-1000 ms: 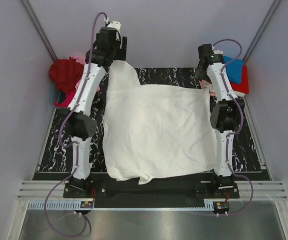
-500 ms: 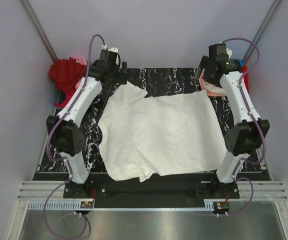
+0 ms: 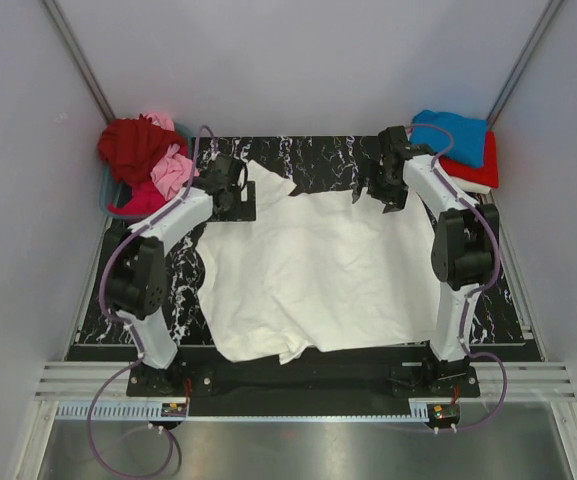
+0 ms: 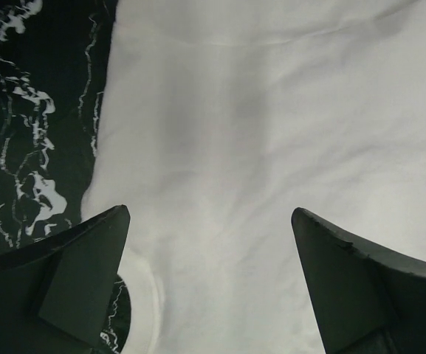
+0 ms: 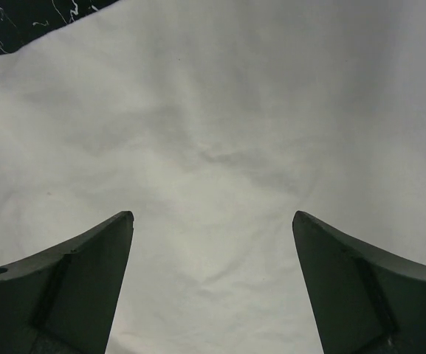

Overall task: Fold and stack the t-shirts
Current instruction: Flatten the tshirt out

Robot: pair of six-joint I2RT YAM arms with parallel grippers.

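A white t-shirt (image 3: pixel 318 265) lies spread flat on the black marbled mat (image 3: pixel 318 155). My left gripper (image 3: pixel 236 198) is open and empty just above the shirt's far left corner; in the left wrist view (image 4: pixel 209 221) its fingers frame the shirt's white cloth (image 4: pixel 272 133) beside the mat. My right gripper (image 3: pixel 380 192) is open and empty above the shirt's far right corner; the right wrist view (image 5: pixel 213 221) shows only white cloth (image 5: pixel 213 110) between the jaws.
A pile of red and pink shirts (image 3: pixel 148 155) lies at the far left corner. Folded blue and red shirts (image 3: pixel 458 145) are stacked at the far right corner. Grey walls enclose the table on three sides.
Both arms have come down over the shirt. The shirt now lies flat on the mat.
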